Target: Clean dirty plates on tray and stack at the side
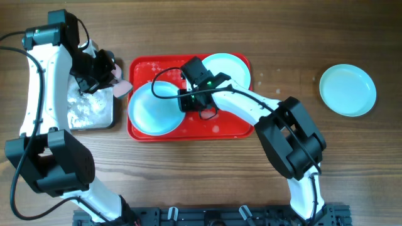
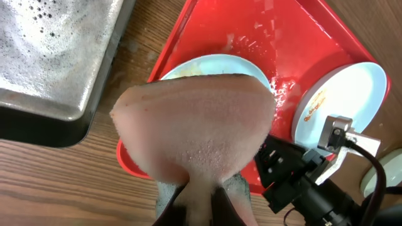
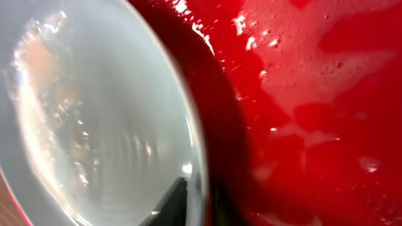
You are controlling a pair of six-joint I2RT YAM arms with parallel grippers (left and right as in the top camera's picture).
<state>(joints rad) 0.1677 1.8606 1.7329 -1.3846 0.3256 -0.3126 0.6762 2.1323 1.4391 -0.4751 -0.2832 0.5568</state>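
Left gripper (image 2: 200, 201) is closed on the narrow lower end of a pink sponge (image 2: 195, 125), which fans out wide beyond the fingers. In the overhead view the sponge hangs at the seam between pan and tray, just beside the left rim of the near plate (image 1: 151, 110). Whether it touches that plate cannot be told.

Right gripper (image 1: 187, 99) is closed on the right rim of the same plate. Its wrist view shows 1 dark finger (image 3: 176, 202) against the inner side of the rim, and wet streaks across the pale blue face.

- **Near plate:** it lies in the left half of the red tray (image 1: 232, 127).
- **Rear plate (image 1: 229, 68):** it sits in the tray's far right corner, near the right gripper. The left wrist view shows orange-brown smears (image 2: 312, 107) on it.
- **Lone plate (image 1: 347, 90):** the last of the 3 rests on the table (image 1: 282, 37), well apart from the tray on its right side.

The tray floor is wet and glossy, with scattered flecks of white foam. A metal pan (image 2: 44, 122) stands just beside the tray's left edge, its floor covered in suds (image 1: 85, 108). The table is brown wood with visible grain.
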